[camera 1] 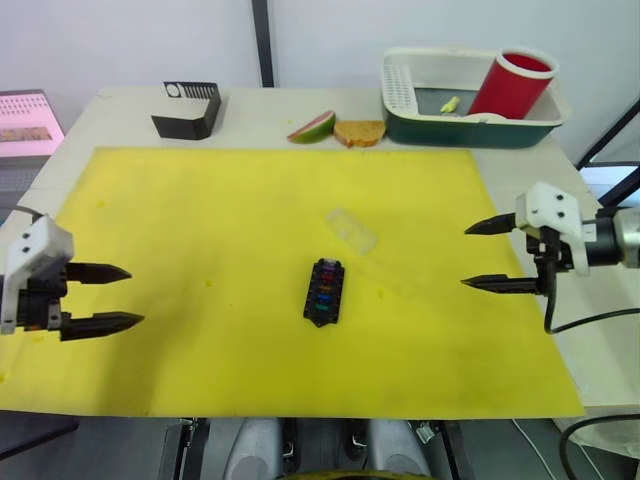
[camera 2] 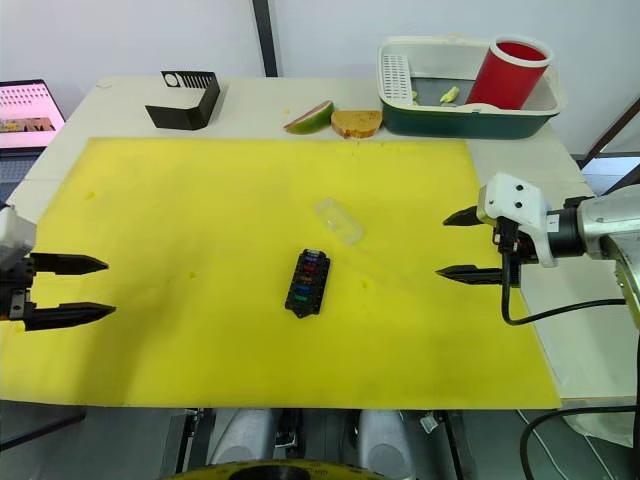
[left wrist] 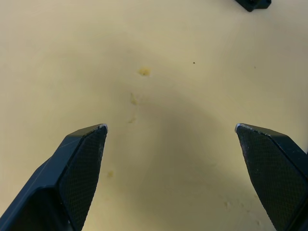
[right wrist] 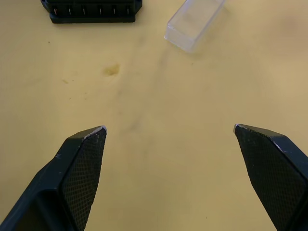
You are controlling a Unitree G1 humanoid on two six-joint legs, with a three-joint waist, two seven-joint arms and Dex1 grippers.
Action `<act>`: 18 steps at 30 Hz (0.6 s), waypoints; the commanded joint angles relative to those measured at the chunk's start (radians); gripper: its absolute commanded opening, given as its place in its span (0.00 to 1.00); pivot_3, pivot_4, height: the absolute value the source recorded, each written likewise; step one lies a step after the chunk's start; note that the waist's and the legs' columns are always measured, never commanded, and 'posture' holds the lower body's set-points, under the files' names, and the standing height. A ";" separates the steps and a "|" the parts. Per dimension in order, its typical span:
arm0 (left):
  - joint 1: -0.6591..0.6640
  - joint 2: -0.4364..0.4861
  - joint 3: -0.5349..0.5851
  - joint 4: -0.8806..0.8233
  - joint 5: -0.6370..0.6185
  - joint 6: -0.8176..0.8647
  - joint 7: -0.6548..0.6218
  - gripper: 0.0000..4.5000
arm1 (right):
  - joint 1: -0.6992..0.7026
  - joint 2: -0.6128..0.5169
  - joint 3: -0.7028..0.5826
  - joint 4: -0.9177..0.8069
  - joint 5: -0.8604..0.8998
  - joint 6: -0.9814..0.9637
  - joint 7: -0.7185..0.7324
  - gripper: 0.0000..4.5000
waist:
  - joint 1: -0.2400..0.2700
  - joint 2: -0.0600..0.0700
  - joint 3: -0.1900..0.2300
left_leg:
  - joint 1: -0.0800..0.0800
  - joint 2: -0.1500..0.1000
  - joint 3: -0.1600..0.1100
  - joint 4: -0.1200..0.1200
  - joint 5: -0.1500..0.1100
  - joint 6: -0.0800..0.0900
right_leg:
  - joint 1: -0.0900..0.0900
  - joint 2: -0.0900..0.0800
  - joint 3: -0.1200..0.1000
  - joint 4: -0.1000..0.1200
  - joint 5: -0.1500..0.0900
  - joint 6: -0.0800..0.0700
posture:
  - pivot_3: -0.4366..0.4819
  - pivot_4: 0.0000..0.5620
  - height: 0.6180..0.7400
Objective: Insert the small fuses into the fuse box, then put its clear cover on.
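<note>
At the far left, a pink-lit screen (camera 2: 25,108) is seen at the edge of the surface (camera 1: 120,105), its contents too small to be read. The left end effector (camera 1: 120,297) is held just above the left part of the yellow mat (camera 1: 200,230), its two black fingers parted with nothing between them; in the left wrist view only bare mat with a few small stains lies between its fingers (left wrist: 79,166), and a corner of the fuse box (left wrist: 252,4) is caught at the frame edge. Behind the mat, a black angled stand (camera 1: 187,108) with a white circle and a row of slits is set on the surface. Near the middle of the mat lies the fuse box (camera 1: 324,292), a small black block, with the small fuses (camera 1: 323,290) seated in its slots, where blue, red and green can be made out. The clear cover (camera 1: 351,230) lies on the mat near the box, behind and slightly right of it, not on it; its open hollow shape is shown more plainly in the right wrist view (right wrist: 194,22). No writing can be read on either. Behind these, a mango slice (camera 1: 312,127) and a piece of bread (camera 1: 359,132) rest side by side. Further right, a green and white basin (camera 1: 470,120) holds a red cup (camera 1: 512,84). The right end effector (camera 1: 478,255) hovers over the mat's right edge, fingers wide apart and empty.
</note>
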 commanded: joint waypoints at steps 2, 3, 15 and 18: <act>-0.041 -0.039 -0.057 -0.120 -0.071 0.037 0.052 1.00 | -0.076 0.057 0.024 -0.029 0.004 0.017 -0.069 0.99 | -0.001 0.000 0.000 | 0.000 0.000 0.000 0.000 0.000 0.000 | 0.000 0.000 0.000 0.000 0.000 0.000 | 0.48 0.27 1.00; -0.050 -0.060 -0.078 -0.148 -0.084 0.048 0.074 1.00 | -0.090 0.076 0.041 -0.041 0.007 0.029 -0.080 0.99 | -0.001 0.000 0.000 | 0.000 0.000 0.000 0.000 0.000 0.000 | 0.000 0.000 0.000 0.000 0.000 0.000 | 0.48 0.27 1.00; -0.099 -0.367 -0.350 -0.498 -0.168 0.194 0.491 1.00 | -0.352 0.463 0.323 0.006 -0.108 0.343 -0.422 0.99 | 0.000 0.000 -0.001 | 0.000 -0.001 0.000 -0.001 0.001 -0.001 | 0.000 0.000 0.001 0.002 0.001 0.000 | 0.48 0.27 1.00; -0.079 -0.408 -0.393 -0.559 -0.175 0.210 0.554 1.00 | -0.424 0.560 0.382 0.105 -0.166 0.420 -0.516 0.99 | -0.001 0.000 -0.001 | 0.001 -0.001 0.000 0.000 0.001 -0.001 | 0.001 0.000 0.001 0.002 0.001 0.000 | 0.48 0.27 1.00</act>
